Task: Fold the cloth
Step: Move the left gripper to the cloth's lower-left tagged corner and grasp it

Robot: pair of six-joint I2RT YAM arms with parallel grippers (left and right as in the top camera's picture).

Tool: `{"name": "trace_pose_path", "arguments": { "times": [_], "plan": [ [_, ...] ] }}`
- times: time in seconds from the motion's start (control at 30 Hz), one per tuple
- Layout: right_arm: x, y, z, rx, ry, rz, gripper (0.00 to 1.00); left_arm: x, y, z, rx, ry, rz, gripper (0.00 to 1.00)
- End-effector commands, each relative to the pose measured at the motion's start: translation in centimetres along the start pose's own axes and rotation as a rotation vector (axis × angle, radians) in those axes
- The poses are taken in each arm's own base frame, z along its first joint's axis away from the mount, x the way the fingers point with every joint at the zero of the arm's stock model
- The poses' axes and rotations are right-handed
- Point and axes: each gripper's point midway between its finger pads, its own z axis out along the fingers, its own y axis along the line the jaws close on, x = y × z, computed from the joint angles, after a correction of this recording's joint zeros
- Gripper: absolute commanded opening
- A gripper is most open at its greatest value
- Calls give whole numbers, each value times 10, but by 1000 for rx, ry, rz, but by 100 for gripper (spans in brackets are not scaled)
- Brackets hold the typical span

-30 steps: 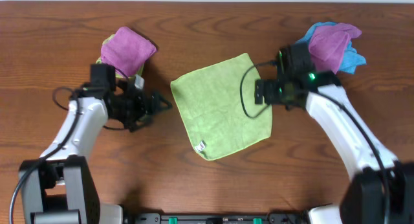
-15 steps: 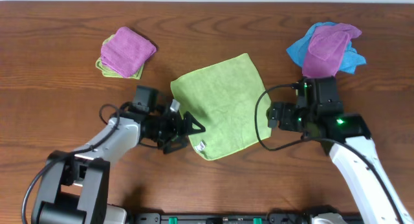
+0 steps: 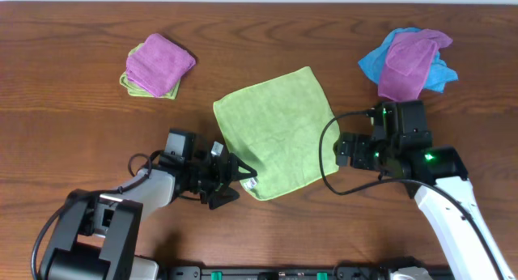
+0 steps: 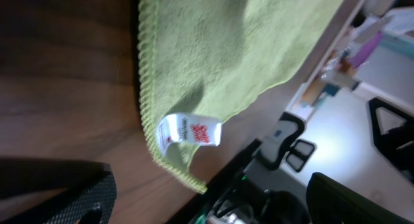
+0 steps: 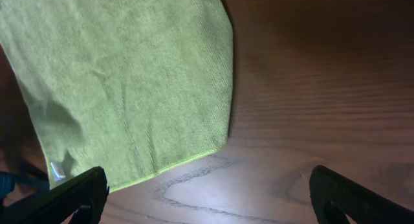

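Observation:
The lime-green cloth lies flat and unfolded mid-table, turned at a slant, its white tag at the front-left corner. My left gripper is open and low, right at that tagged corner. In the left wrist view the cloth and tag lie just ahead of the open gripper. My right gripper is open, beside the cloth's front-right corner. In the right wrist view the cloth fills the upper left; the gripper is over bare wood, one finger over the cloth's edge.
A folded purple cloth lies on a thin green folded one at the back left. Another purple cloth lies on a blue cloth at the back right. The table's front edge is well behind the left gripper.
The left gripper moved from beside the back-left pile to the cloth's tagged front corner. The right gripper came forward from the back-right pile to the cloth's front-right corner. The cloth has not moved.

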Motion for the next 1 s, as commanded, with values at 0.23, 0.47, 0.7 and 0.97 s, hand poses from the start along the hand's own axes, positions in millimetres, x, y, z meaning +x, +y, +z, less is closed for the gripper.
{"name": "trace_pose_path", "arguments": {
  "times": [0.23, 0.47, 0.7, 0.97],
  "plan": [
    [1, 1, -2, -21, -3, 26, 99, 10, 37, 17, -139, -67, -192, 95],
    [1, 5, -3, -46, 0, 21, 99, -2, 44, 29, -227, -198, -191, 95],
    [1, 10, -3, -74, 2, 17, 99, -21, 45, 32, -262, -333, -143, 100],
    [3, 16, -3, -107, 13, 12, 99, -25, 63, 36, -311, -342, -156, 86]
  ]
}}
